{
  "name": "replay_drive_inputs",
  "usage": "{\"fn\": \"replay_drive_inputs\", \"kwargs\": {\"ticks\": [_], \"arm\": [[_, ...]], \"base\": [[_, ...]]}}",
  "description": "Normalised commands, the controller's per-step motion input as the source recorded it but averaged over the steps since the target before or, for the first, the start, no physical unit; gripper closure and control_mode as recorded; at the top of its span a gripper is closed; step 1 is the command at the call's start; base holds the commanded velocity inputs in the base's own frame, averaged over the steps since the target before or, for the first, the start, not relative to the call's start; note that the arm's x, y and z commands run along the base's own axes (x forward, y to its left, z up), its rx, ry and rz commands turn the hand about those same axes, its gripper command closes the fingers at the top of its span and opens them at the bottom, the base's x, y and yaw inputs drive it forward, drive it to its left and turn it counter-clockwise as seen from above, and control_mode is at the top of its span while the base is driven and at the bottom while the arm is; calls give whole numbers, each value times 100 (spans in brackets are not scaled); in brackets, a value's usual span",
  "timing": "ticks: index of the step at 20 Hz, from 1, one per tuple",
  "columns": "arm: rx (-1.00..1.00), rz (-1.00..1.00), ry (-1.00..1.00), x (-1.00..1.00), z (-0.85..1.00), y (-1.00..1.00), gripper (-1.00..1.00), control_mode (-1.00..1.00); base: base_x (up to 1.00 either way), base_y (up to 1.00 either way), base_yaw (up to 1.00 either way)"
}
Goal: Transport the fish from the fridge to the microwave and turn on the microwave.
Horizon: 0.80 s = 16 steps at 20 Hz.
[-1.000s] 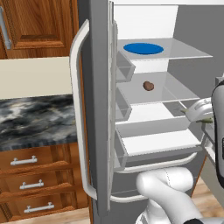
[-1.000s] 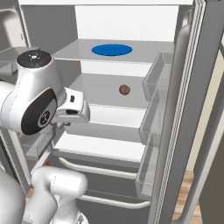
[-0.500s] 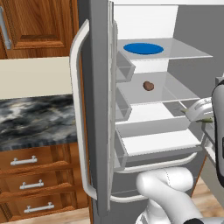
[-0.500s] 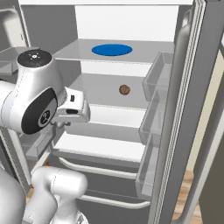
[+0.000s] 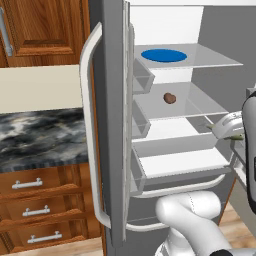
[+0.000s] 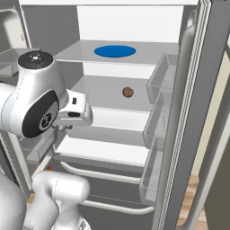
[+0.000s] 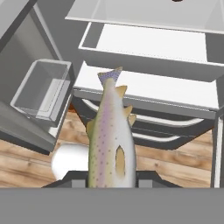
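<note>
Gripper [image 7: 109,186] stood nearly closed on fish [image 7: 109,144], tail pointing up at centre of hand view. Fish [image 5: 223,131] showed at right edge of left base view, outside fridge [image 6: 134,27] shelves. Blue plate [image 6: 115,50] sat top shelf; brown lump [image 6: 128,92] below.

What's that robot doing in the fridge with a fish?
The white robot arm's gripper is shut on a speckled, pale olive fish, held out in front of the open grey fridge. The fish's tail points toward the fridge's lower drawers. Inside, a round blue plate sits on the top clear shelf and a small brown lump sits on the shelf below.
</note>
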Motion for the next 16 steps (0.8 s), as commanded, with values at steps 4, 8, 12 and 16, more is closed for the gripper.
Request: {"fn": "replay_drive_inputs", "kwargs": {"ticks": [4, 8, 12, 16], "arm": [[0, 0, 0, 0, 0, 0, 100, 100], [0, 0, 0, 0, 0, 0, 100, 100], [0, 0, 0, 0, 0, 0, 100, 100], [0, 0, 0, 0, 0, 0, 100, 100]], "base": [[0, 0, 0], [0, 0, 0], [-41, -2, 0], [-75, -1, 0]]}}
